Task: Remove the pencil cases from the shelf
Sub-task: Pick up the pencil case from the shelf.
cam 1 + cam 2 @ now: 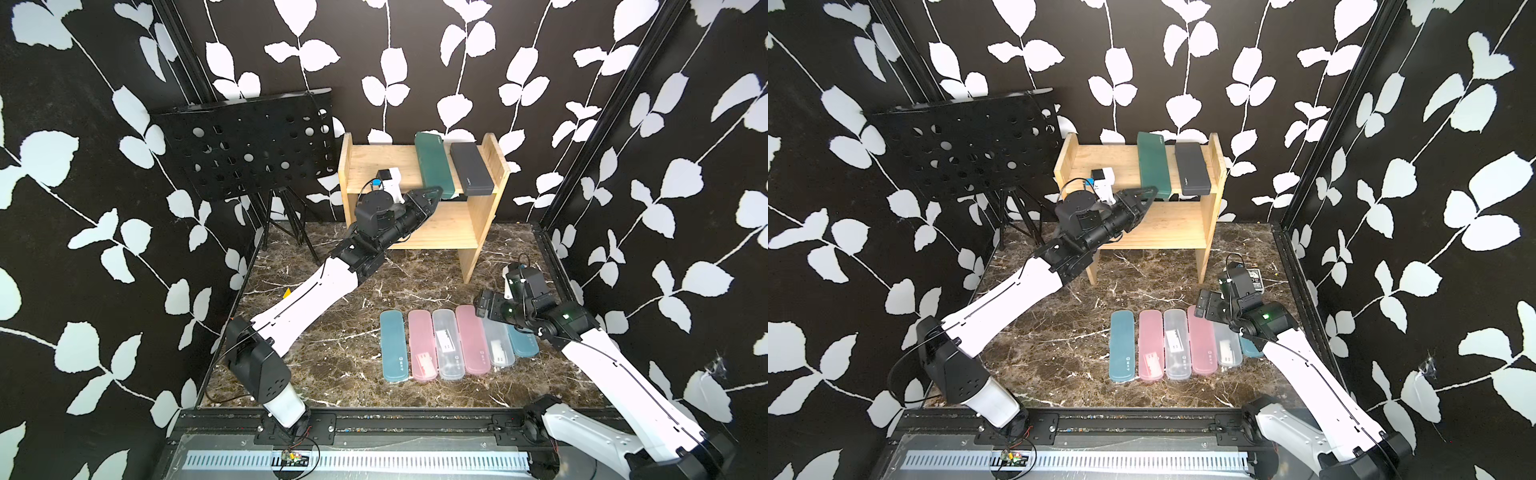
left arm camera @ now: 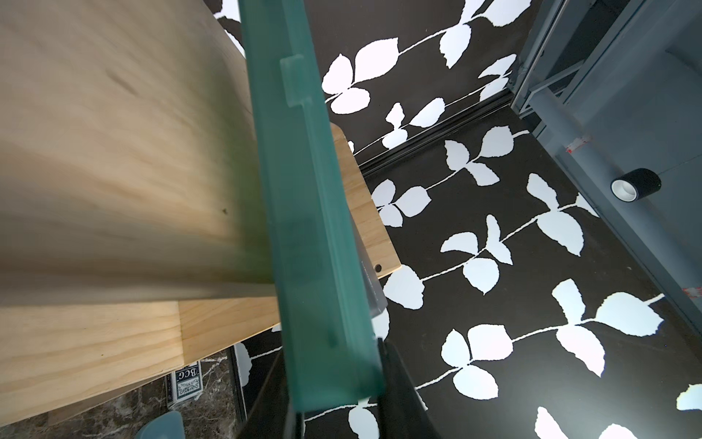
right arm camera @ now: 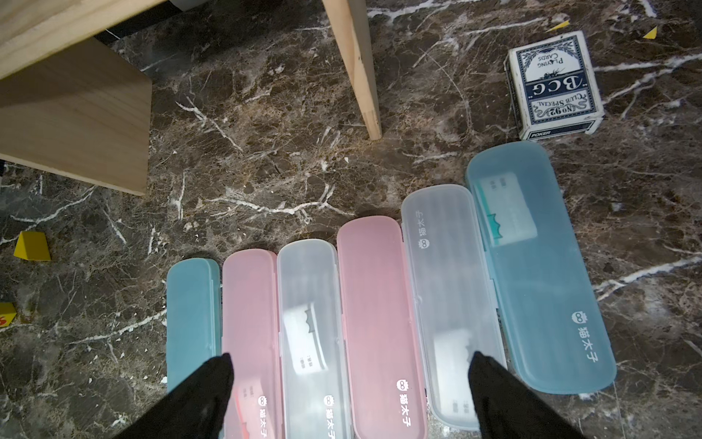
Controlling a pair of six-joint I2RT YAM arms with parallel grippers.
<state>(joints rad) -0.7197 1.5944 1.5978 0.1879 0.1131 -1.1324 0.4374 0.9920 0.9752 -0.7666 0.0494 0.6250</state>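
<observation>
Both top views high, facing the shelf (image 1: 449,228), left wrist close along green case (image 2: 311,228), right wrist above floor cases (image 3: 380,323)

Pale matt wooden shelf (image 1: 374,166), frosted plastic pencil cases (image 3: 376,323)

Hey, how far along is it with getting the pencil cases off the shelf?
Done: six cases lie in a row on the marble table. In hand: the left gripper is clamped on the near end of the dark green case, which overhangs the shelf's top board. Left: that one and the dark grey case beside it.
</observation>
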